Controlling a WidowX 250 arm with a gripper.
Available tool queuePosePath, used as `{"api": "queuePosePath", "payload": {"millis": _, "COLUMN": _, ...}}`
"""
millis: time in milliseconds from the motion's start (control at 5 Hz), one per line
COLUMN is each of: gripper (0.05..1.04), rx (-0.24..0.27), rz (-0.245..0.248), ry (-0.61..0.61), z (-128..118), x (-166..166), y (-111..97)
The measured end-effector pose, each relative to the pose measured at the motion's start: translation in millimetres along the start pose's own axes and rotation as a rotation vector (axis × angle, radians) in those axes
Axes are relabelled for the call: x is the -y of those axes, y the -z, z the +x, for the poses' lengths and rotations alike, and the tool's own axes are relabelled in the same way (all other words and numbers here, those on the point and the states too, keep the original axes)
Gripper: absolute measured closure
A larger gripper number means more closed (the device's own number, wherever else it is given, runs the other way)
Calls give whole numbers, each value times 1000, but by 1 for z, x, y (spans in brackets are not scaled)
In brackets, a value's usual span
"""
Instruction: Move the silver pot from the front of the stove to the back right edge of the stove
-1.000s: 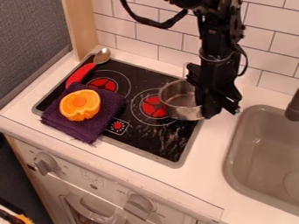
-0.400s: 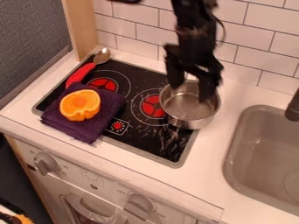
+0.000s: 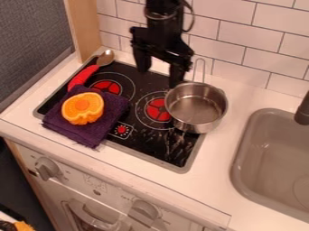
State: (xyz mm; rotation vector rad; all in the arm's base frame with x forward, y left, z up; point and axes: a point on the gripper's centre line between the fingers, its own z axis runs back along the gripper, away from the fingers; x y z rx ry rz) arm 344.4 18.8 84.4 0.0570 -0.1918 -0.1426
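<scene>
The tool is above the stove, with its two fingers spread and nothing between them. The pot is upright below and beside it, over the edge of the stove, partly on the side of the worktop. Its handle points to the wall.

I think the first risk is contact by accident. One fingertip is very near to the rim of the pot, and I cannot tell if they touch. If the tool goes sideways or down there, it could push the pot, or tip it because of a hit high on the rim. The pot also sits across the border of the stove, so its base may not be so stable and it could rock. The handle is thin and close to the wall, therefore a grasp on it could slip, or the pot could turn, or the tool could knock the wall. A strong push could bring the pot towards the sink.

About writing: the front panel has small printed marks near the knobs, but they are too small to read. I see no readable label or brand on the pot.
</scene>
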Motion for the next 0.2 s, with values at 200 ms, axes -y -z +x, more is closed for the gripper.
{"api": "queuePosePath", "payload": {"millis": 200, "gripper": 82, "rx": -32, "rz": -24, "ry": 24, "z": -5, "x": -4, "y": 12}}
